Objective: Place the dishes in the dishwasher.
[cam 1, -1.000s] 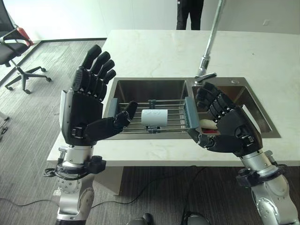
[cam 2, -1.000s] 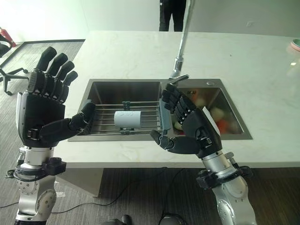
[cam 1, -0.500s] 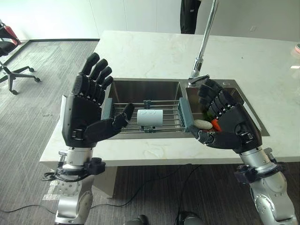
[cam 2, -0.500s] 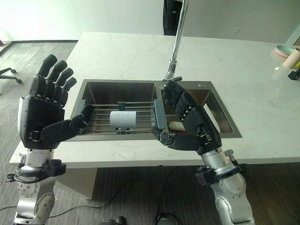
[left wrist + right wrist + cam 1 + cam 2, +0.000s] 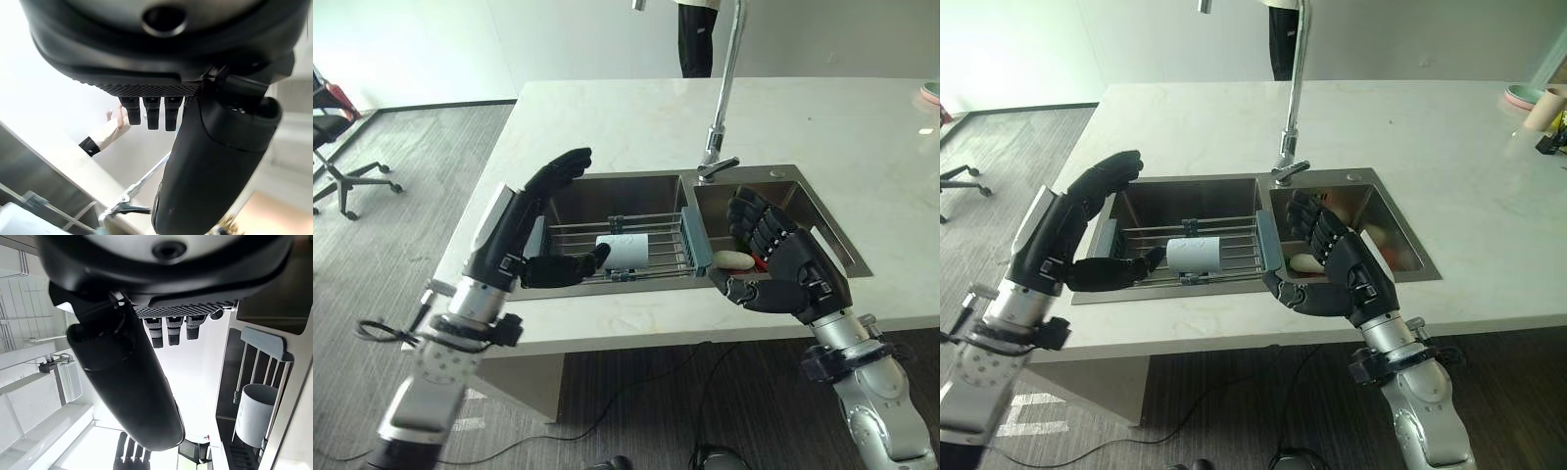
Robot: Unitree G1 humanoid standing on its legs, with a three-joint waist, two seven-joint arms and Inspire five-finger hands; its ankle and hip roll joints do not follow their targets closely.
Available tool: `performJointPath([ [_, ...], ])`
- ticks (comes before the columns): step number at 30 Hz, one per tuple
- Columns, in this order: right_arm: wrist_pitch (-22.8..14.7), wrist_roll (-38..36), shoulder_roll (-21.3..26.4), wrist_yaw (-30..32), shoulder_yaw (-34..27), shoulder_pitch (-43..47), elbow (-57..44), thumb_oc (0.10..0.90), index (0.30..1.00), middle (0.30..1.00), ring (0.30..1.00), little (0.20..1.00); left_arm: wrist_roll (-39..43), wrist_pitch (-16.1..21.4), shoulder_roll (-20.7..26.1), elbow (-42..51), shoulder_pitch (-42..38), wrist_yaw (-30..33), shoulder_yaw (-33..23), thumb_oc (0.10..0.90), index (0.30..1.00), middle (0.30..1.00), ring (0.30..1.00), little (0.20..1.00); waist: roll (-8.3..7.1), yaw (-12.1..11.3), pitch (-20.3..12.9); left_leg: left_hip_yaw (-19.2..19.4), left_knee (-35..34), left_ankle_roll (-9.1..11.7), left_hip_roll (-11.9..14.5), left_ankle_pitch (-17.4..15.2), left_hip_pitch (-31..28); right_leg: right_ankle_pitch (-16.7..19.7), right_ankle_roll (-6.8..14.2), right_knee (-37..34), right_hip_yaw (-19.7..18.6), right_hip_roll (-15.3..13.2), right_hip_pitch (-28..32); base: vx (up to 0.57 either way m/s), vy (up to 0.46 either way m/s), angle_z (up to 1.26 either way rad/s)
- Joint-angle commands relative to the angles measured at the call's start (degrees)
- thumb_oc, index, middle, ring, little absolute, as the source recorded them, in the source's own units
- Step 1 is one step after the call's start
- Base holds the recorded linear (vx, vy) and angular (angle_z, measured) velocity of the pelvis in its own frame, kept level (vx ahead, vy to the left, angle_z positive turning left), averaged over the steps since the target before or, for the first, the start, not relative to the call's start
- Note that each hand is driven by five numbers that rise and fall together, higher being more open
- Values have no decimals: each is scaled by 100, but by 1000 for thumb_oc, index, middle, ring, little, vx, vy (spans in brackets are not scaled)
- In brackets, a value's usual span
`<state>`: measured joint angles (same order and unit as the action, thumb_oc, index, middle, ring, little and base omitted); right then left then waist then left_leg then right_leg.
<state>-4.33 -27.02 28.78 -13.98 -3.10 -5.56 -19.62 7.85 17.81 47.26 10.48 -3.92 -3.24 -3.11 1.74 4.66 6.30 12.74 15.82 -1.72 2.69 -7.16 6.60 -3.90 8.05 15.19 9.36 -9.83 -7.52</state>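
A white cup (image 5: 627,251) lies on its side on a wire rack (image 5: 651,245) spanning the left basin of the steel sink (image 5: 607,191) set into the pale bench (image 5: 636,117). In the right basin, partly behind the right hand, a pale oval object (image 5: 733,259) and something red beside it can be made out. The left hand (image 5: 524,220) hangs over the sink's left edge, fingers together and bent forward, thumb pointing toward the cup, gripping nothing. The right hand (image 5: 788,269) is raised over the near edge of the right basin, palm turned left, fingers loosely bent and apart, also empty. A tall faucet (image 5: 720,98) rises at the far side between the basins. The right eye view adds a bowl (image 5: 1518,97) and a cup-like item at the far right of the bench; the left eye view adds an office chair (image 5: 337,147) on the floor at left. A person (image 5: 695,39) stands beyond the bench. The right wrist view shows the cup upright-looking beside the rack's grey end piece; the left wrist view catches a person's raised hand (image 5: 115,128)
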Motion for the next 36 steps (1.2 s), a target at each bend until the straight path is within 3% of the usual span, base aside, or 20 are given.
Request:
performJointPath([
  [1,-308,-93,134,-91,-170,753,-379,800,900,900,900,900,372,92,118,164,-818,-105,-367,800,900,900,900,900,44,84,-161,-46,137,111,13,-964,-508,-423,8,200,9,203,20,55,77,-22],
  [6,-19,-143,504,-280,-155,976,-364,800,900,900,900,900,423,-649,686,-297,-1341,-762,-146,800,900,900,900,900,222,209,-209,45,137,127,16,-937,-535,-439,5,200,-98,235,33,11,84,-7],
  [13,157,-302,908,-414,-144,1213,-242,800,900,900,900,900,817,-1173,1225,-1327,-2222,-1385,510,800,900,900,900,900,427,387,-249,164,137,147,-14,-911,-556,-445,30,200,-256,275,34,7,72,-10],
  [16,168,-256,1028,-554,-126,1296,-144,800,900,900,900,900,1113,-1436,1207,-1799,-2663,-1663,932,800,900,900,900,900,515,458,-242,226,137,148,-18,-935,-595,-487,44,200,-302,282,67,-5,76,-5],
  [27,100,-286,1162,-699,-225,1427,-17,800,900,900,900,900,882,-1520,889,-2754,-3126,-1798,1334,800,900,900,900,900,504,578,-262,325,137,111,-45,-935,-630,-498,31,200,-470,370,67,-7,8,-7],
  [36,48,-240,1138,-831,-211,1468,30,800,900,900,900,900,453,-1237,843,-3431,-3506,-1457,1486,800,900,900,900,900,506,665,-294,443,137,85,-38,-960,-663,-507,35,200,-555,421,63,0,2,-3],
])
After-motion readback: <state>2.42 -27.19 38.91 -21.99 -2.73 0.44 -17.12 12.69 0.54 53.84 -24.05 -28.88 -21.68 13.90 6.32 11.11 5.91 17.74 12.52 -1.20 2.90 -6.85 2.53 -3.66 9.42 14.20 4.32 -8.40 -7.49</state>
